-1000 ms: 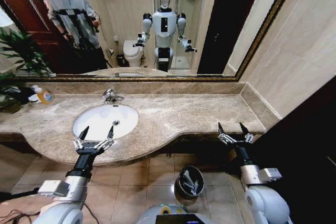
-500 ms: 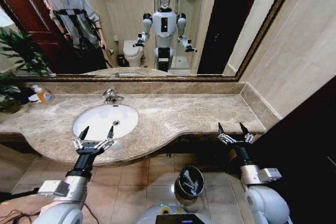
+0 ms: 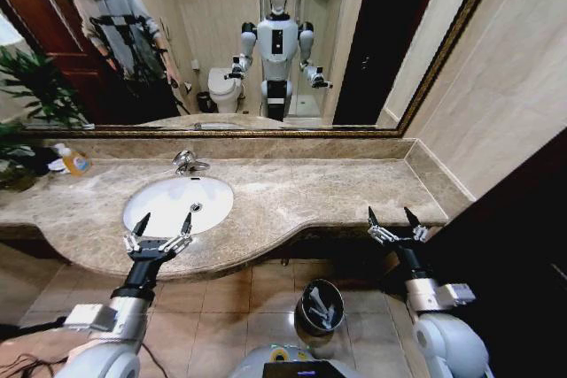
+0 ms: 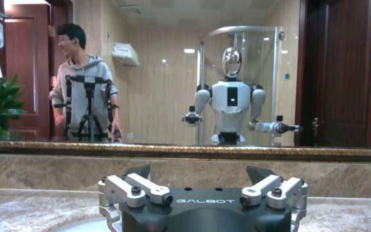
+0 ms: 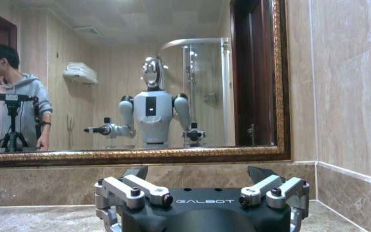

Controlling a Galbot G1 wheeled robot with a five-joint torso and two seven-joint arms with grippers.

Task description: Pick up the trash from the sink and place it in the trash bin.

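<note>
The white oval sink (image 3: 164,201) is set in the brown marble countertop (image 3: 310,192), and its basin looks bare apart from the drain. The small black trash bin (image 3: 320,305) stands on the floor below the counter, with some pale trash (image 3: 324,312) inside it. My left gripper (image 3: 162,223) is open and hovers over the sink's front rim. In the left wrist view the left gripper (image 4: 198,173) points toward the mirror, above the sink's edge (image 4: 76,225). My right gripper (image 3: 394,216) is open and empty at the counter's front right end. The right gripper (image 5: 198,172) also faces the mirror.
A chrome faucet (image 3: 188,162) stands behind the basin. An orange soap bottle (image 3: 75,162) sits at the counter's far left beside a green plant (image 3: 31,95). A tiled wall (image 3: 496,112) and a dark panel (image 3: 523,254) close in the right side.
</note>
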